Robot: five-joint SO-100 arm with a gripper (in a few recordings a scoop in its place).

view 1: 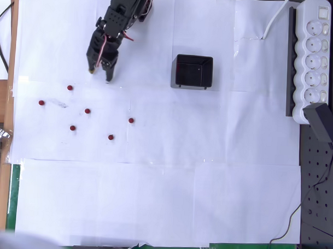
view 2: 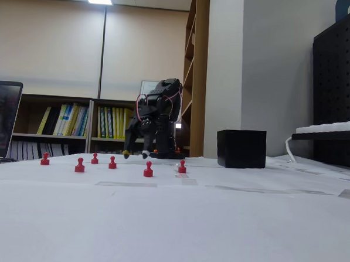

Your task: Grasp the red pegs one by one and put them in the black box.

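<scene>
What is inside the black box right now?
In the overhead view the box shows only a dark, glossy floor with faint reflections; no pegs can be made out. In the fixed view its wall hides the inside.

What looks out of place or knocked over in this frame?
Nothing stands out. Six red pegs stand upright and scattered on the white paper, the black box sits square, and the tool hovers above the pegs, empty.

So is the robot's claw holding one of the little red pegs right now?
No, in the overhead view the gripper hangs over bare white paper with nothing between its fingers, and the nearest red peg lies apart from it.
</scene>
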